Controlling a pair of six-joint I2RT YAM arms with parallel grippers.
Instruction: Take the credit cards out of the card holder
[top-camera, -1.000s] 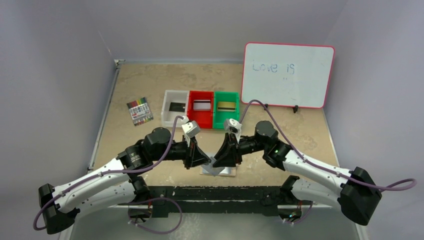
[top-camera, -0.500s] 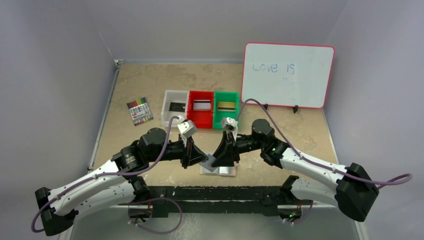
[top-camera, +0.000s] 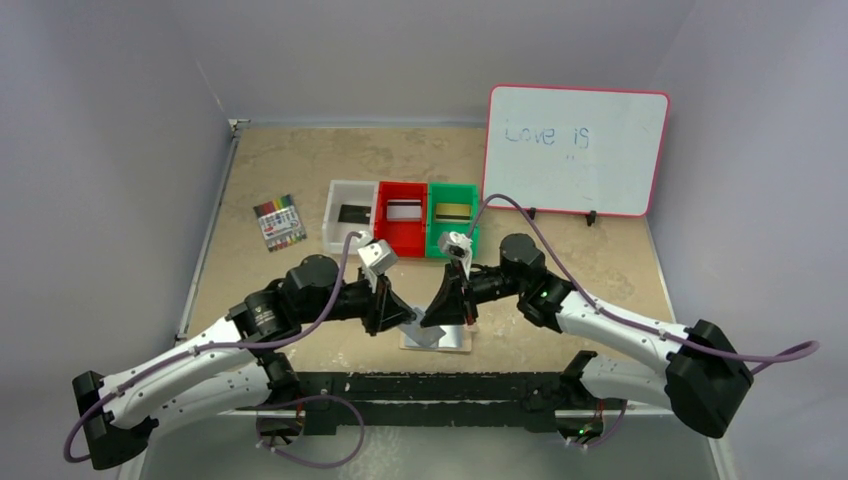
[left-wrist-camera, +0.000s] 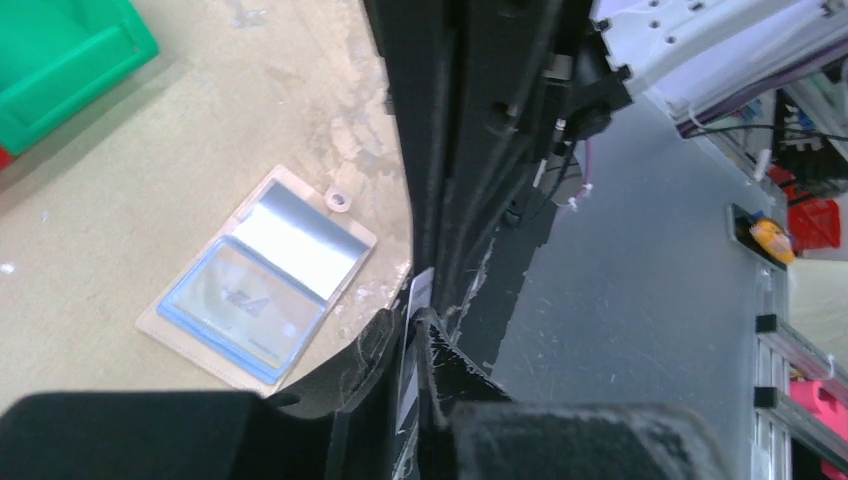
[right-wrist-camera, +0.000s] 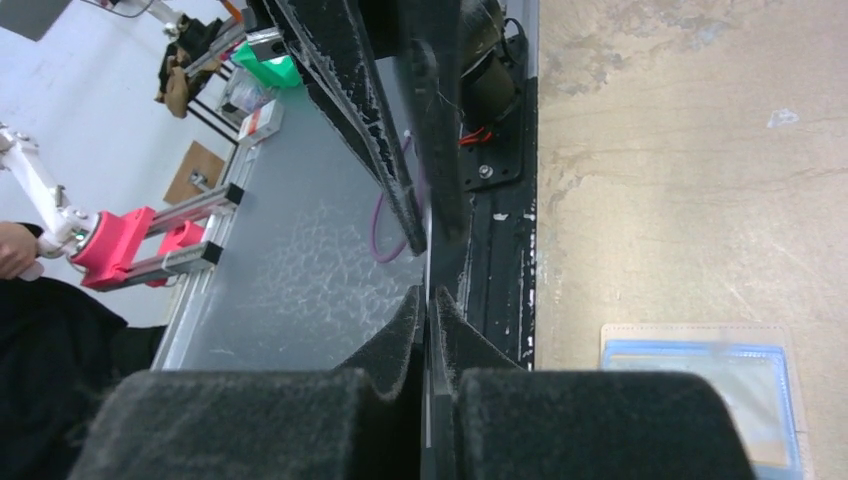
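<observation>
1. Card holder: The beige bifold card holder (top-camera: 452, 341) (left-wrist-camera: 262, 290) (right-wrist-camera: 700, 385) lies fully open and flat on the speckled tan worktop (top-camera: 400, 160). Its pale blue-silvery inside faces up. The small snap tab projects from one edge.

2. Left gripper (top-camera: 408, 316) (left-wrist-camera: 415, 320): It hangs well above the card holder's left end. The fingers are clamped on a thin pale strip (left-wrist-camera: 419, 295), seen edge-on. The strip is a grey card.

3. Right gripper (top-camera: 432, 318) (right-wrist-camera: 430, 300): It hangs above the card holder, tip to tip with the left gripper. The fingers are pressed together with only a hairline gap. The same grey card sits in that gap.

4. Credit cards: Three lie beyond the card holder, one to a bin, in a touching row of plastic bins; a fourth, grey card is held between the grippers.
   - The black card (top-camera: 352, 213) is in the white bin (top-camera: 340, 245), beyond and left of the card holder.
   - The silver-grey card (top-camera: 403, 211) is in the red bin (top-camera: 403, 246).
   - The gold card with a dark stripe (top-camera: 452, 211) is in the green bin (top-camera: 450, 249), directly beyond the card holder.

5. Other items: A flat pack of coloured markers (top-camera: 279, 222) lies far left of the card holder. A red-framed whiteboard (top-camera: 575, 150) stands beyond and right of it.
</observation>
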